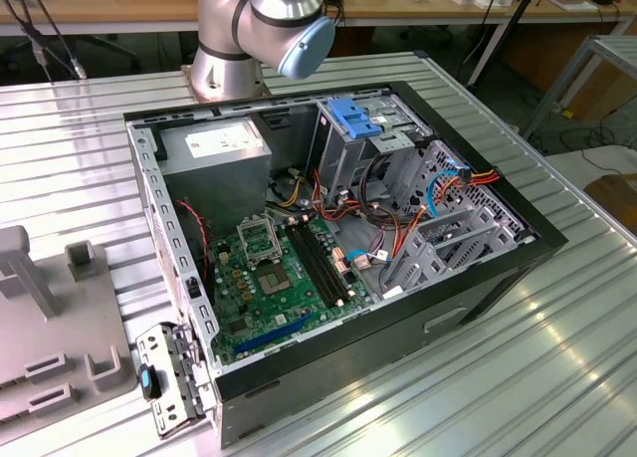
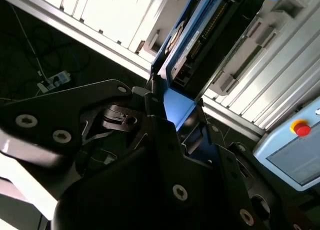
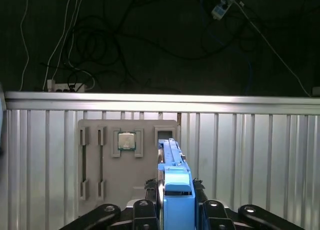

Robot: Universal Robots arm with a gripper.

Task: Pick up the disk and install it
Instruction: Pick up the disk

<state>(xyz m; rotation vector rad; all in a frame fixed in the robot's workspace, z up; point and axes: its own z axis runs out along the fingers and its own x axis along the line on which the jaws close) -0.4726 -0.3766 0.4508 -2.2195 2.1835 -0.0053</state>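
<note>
Ribbed metal table (image 1: 557, 377), open computer case (image 1: 537, 240) on it. The gripper (image 3: 173, 187) is clamped on the disk (image 3: 177, 202), held edge-on above the grey fixture (image 3: 125, 175). Risk: in the exterior view, loose cables (image 1: 390, 228) at five o'clock of the drive cage (image 1: 348, 146) could snag it; narrow grip invites tilting.

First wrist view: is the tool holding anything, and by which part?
The disk, standing on edge; the tool clamps both sides of its blue end nearest the camera.

Smooth blue plastic on the disk (image 3: 176, 195); ribbed, shiny metal table (image 3: 250, 155); matt grey holder (image 3: 130, 180).
</note>
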